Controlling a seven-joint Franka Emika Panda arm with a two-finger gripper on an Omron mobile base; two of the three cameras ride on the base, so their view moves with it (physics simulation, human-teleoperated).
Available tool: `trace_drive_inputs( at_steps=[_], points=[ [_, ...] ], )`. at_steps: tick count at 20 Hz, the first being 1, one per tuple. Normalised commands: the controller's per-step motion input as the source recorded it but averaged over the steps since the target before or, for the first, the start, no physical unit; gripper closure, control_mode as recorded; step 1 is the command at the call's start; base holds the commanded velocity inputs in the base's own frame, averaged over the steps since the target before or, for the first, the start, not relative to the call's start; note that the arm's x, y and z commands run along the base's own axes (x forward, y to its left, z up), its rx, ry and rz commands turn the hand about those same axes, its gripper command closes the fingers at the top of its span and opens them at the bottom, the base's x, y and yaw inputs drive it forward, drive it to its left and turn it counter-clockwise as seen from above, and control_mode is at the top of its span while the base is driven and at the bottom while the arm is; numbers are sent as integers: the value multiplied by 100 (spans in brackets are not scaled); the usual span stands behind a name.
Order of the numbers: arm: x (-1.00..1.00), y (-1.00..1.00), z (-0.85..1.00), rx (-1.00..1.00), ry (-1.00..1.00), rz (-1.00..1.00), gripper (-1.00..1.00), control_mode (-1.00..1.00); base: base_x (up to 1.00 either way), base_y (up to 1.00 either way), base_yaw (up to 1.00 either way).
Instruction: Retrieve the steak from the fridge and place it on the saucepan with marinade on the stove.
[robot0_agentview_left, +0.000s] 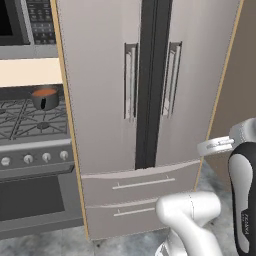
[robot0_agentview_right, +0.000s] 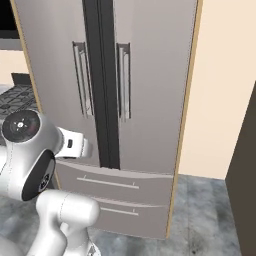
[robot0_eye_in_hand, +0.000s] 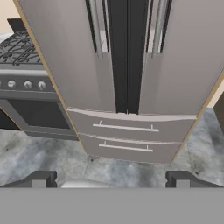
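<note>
The fridge (robot0_agentview_left: 100, 100) (robot0_agentview_right: 150, 90) (robot0_eye_in_hand: 70, 57) stands straight ahead with both tall grey doors closed, its two vertical bar handles (robot0_agentview_left: 131, 82) flanking the dark centre gap. The steak is hidden behind those doors. Left of the fridge is the stove (robot0_agentview_left: 30, 125) (robot0_eye_in_hand: 22, 48) with black grates and a row of knobs. On a back burner sits the saucepan (robot0_agentview_left: 45, 98), small and dark, with orange-red liquid in it. My gripper (robot0_eye_in_hand: 111, 179) is open and holds nothing; it hangs well back from the fridge, pointing at its lower drawers (robot0_eye_in_hand: 124, 135).
A microwave (robot0_agentview_left: 25, 22) hangs above the stove. A beige wall (robot0_agentview_right: 220, 100) borders the fridge on the right, with a dark cabinet edge (robot0_agentview_right: 247, 175) nearer to me. Grey marbled floor (robot0_eye_in_hand: 43, 153) lies in front of the fridge and oven door (robot0_agentview_left: 30, 197).
</note>
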Motion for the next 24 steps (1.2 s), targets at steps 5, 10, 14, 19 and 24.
trace_drive_inputs(
  at_steps=[5,10,14,19,24],
  points=[
    [0,0,0,0,0,0,-100,100,0,-9,0],
    [0,0,0,0,0,0,-100,100,1,4,-1],
    [0,0,0,0,0,0,-100,100,0,6,-4],
    [0,0,0,0,0,0,-100,100,0,0,-1],
    [0,0,0,0,0,0,-100,100,4,0,0]
  ],
)
